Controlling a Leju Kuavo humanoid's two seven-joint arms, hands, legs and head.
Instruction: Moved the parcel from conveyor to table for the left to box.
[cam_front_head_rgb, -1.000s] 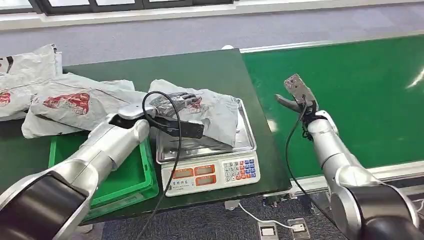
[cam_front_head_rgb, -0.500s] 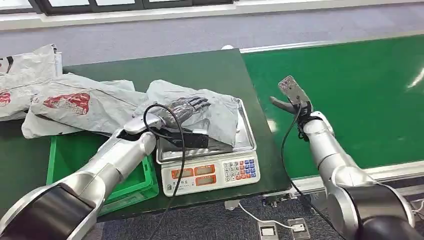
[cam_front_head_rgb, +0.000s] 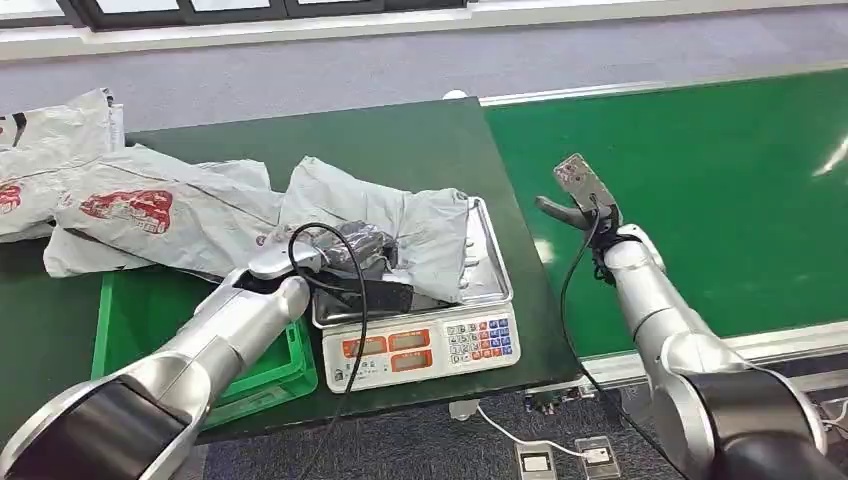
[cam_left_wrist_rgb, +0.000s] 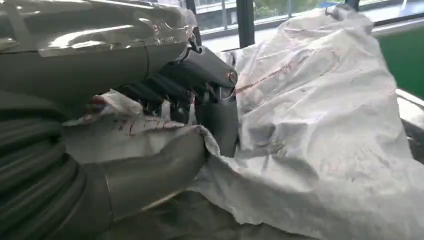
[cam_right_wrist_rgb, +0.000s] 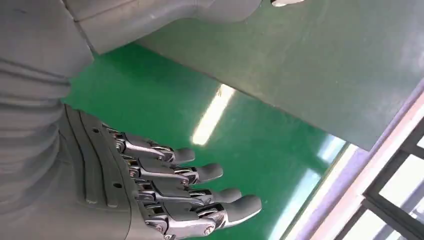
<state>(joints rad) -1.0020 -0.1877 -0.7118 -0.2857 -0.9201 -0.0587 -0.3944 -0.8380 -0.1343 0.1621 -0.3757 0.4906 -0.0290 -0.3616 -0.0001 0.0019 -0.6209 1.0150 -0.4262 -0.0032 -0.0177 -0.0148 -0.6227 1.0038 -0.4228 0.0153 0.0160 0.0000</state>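
Over the last second the left hand (cam_front_head_rgb: 352, 246), near the middle of the head view, drew back toward the robot and curled its fingers into the near edge of the grey parcel (cam_front_head_rgb: 400, 222), where a second earlier they had lain flatter over its top. In the left wrist view the thumb and dark fingers (cam_left_wrist_rgb: 165, 95) bunched the plastic between them. The parcel lay draped over the scale (cam_front_head_rgb: 420, 335) on the dark table (cam_front_head_rgb: 400, 135), so the grip looked set for lifting it toward the green box (cam_front_head_rgb: 255, 365) at lower left. The right hand (cam_front_head_rgb: 580, 195) hovered over the conveyor (cam_front_head_rgb: 720, 180), fingers spread and empty, barely shifted.
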